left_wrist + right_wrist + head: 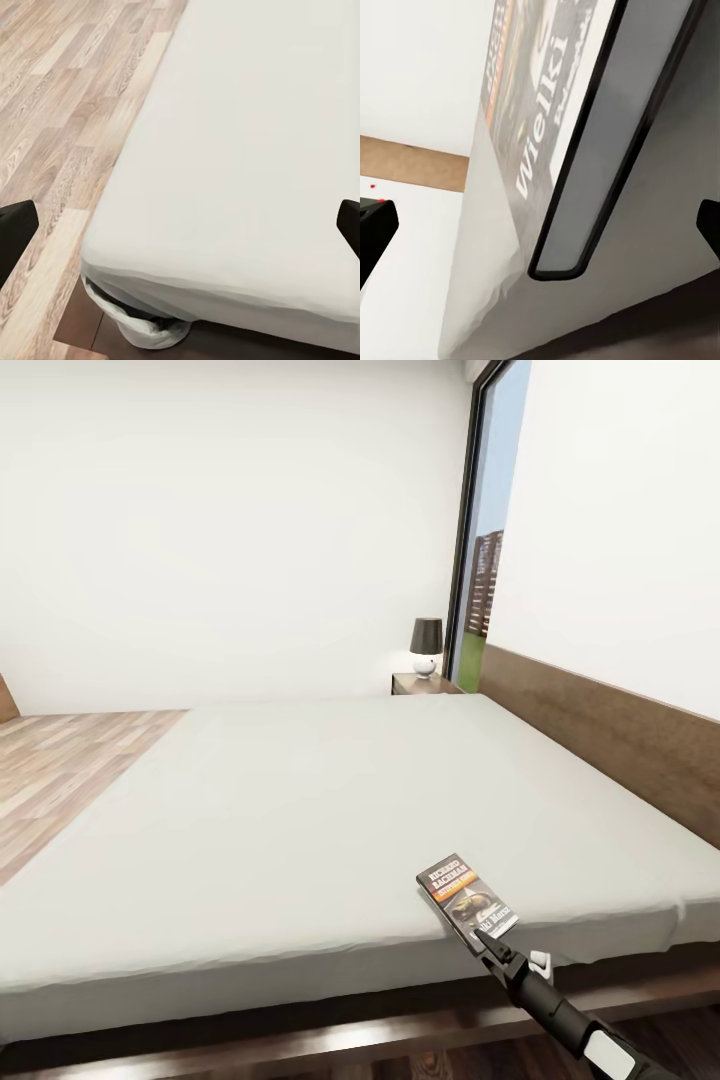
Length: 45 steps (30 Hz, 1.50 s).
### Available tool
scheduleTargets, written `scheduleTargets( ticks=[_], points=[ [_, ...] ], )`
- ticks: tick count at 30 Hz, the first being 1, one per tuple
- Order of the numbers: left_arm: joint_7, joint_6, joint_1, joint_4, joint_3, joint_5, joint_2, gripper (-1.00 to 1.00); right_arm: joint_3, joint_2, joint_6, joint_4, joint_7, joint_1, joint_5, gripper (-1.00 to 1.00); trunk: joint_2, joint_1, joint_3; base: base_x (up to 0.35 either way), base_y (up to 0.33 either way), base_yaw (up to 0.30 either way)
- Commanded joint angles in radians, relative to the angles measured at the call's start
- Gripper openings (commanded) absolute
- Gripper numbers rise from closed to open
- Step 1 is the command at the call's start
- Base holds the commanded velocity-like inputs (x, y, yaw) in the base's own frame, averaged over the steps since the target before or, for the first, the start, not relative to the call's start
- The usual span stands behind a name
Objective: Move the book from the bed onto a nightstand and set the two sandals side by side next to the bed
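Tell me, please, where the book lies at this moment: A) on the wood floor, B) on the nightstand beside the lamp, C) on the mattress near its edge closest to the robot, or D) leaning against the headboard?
C: in the head view the book lies flat on the grey mattress of the bed, close to the near edge, with the right gripper just short of it.

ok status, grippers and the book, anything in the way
Right gripper open at near edge of the dark orange-banded paperback book, not gripped. Left gripper open over the grey mattress bed. Book flat near mattress corner; nothing blocking.
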Motion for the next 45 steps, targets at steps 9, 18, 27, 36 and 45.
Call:
scheduleTargets(
  ticks=[9,18,27,36,45],
  points=[
    [-0.002,0.003,0.000,-0.005,0.001,0.007,0.000,1.00,0.004,0.016,0.008,0.001,0.001,-0.001,-0.011,1.00,0.000,0.000,-0.001,0.000,0.000,0.000],
    [-0.001,0.002,0.000,-0.006,0.001,0.006,0.000,1.00,0.005,0.020,0.010,-0.001,-0.001,-0.001,-0.010,1.00,0.000,0.000,-0.001,0.000,0.000,0.000],
    [-0.001,0.002,0.000,-0.007,0.001,0.006,-0.001,1.00,0.003,0.024,0.007,0.000,-0.001,0.000,-0.013,1.00,0.000,0.000,-0.001,0.000,0.000,0.000],
    [-0.001,0.002,0.000,-0.007,0.001,0.006,0.000,1.00,0.002,0.025,0.008,0.001,-0.001,0.001,-0.014,1.00,0.000,0.000,-0.001,0.000,0.000,0.000],
    [-0.002,0.002,0.000,-0.007,0.001,0.006,0.000,1.00,0.000,0.025,0.010,0.002,-0.001,0.001,-0.016,1.00,0.000,0.000,-0.001,0.000,0.000,0.000]
  ],
)
